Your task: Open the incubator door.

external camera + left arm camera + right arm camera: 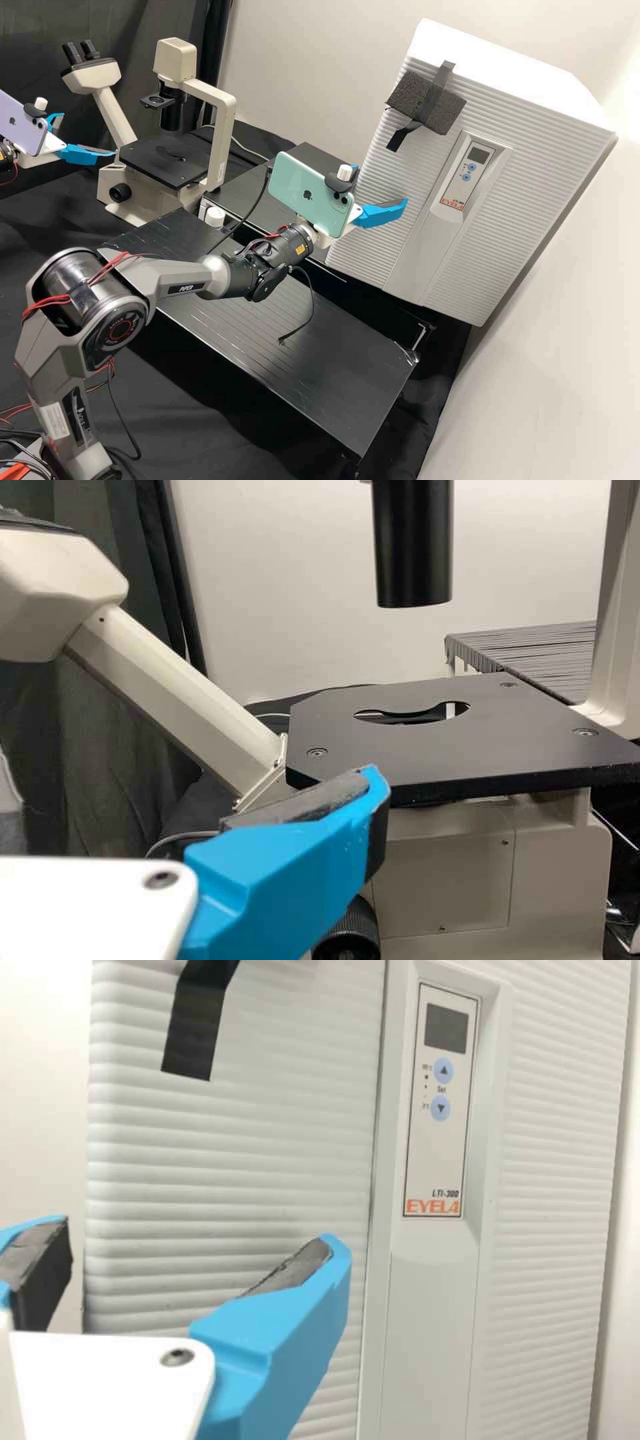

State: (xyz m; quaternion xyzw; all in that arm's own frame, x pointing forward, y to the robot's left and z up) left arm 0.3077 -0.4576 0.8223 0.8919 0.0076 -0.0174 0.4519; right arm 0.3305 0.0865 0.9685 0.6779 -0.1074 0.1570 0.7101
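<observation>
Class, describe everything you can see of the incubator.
The incubator is a large, boxy, off-white unit with a ribbed front, apparently plastic or painted metal. A smooth, recessed strip down its front carries a control panel with a dark display and two round blue buttons. Black tape holds a dark foam pad to the front. It looks shut. The open right gripper is before it; contact cannot be told.

Black cloth-covered bench [200, 400], cream microscope [163, 160] standing on it, black platform [333, 353]
</observation>
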